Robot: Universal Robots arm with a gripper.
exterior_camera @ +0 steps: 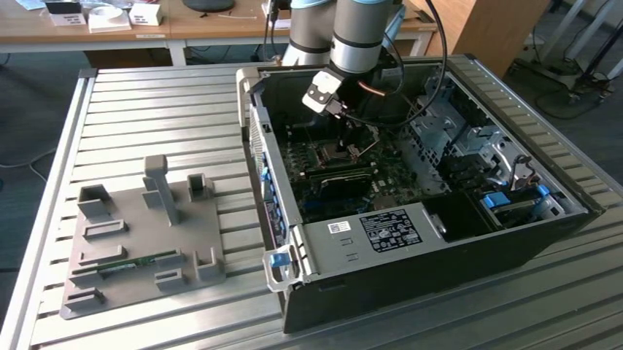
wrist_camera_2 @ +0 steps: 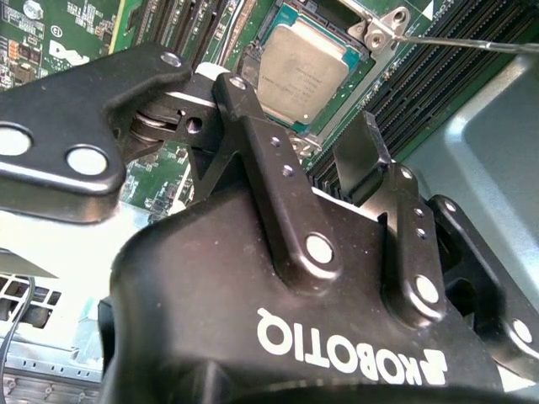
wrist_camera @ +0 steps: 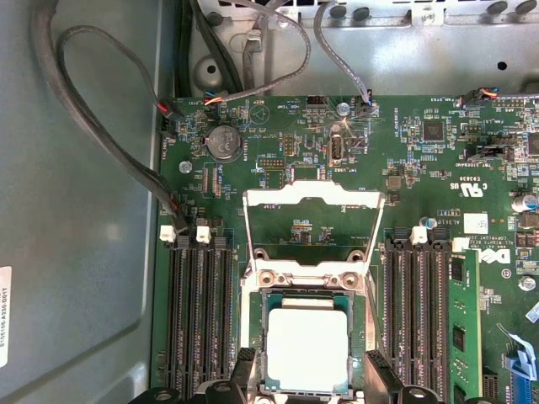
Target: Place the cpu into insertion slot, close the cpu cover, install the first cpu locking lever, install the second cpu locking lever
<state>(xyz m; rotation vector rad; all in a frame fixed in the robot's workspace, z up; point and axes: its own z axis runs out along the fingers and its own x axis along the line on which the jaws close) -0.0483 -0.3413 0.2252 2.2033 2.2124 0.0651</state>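
Observation:
The cpu (wrist_camera: pixel 307 347), a square chip with a silver-grey top, lies flat in the insertion slot (wrist_camera: pixel 253 337) on the green motherboard (wrist_camera: pixel 421 168). It is also seen in the second wrist view, cpu (wrist_camera_2: pixel 301 71). The cpu cover (wrist_camera: pixel 312 192) stands swung open beyond the slot, its cut-out centre showing the board behind it. My gripper (wrist_camera: pixel 310 380) hangs just above the chip, open, with one black fingertip (wrist_camera: pixel 244 370) on either side and a gap to the chip's edges. In the exterior view the gripper (exterior_camera: pixel 343 149) reaches down into the open computer case (exterior_camera: pixel 506 240).
Long black memory slots (wrist_camera: pixel 198 311) flank the socket, and a green memory stick (wrist_camera: pixel 459 328) stands in one. A thin metal lever rod (wrist_camera_2: pixel 472 40) runs beside the socket. Cables (wrist_camera: pixel 101 126) loop along the case wall. A grey fixture plate (exterior_camera: pixel 146 240) lies on the table at the exterior view's left.

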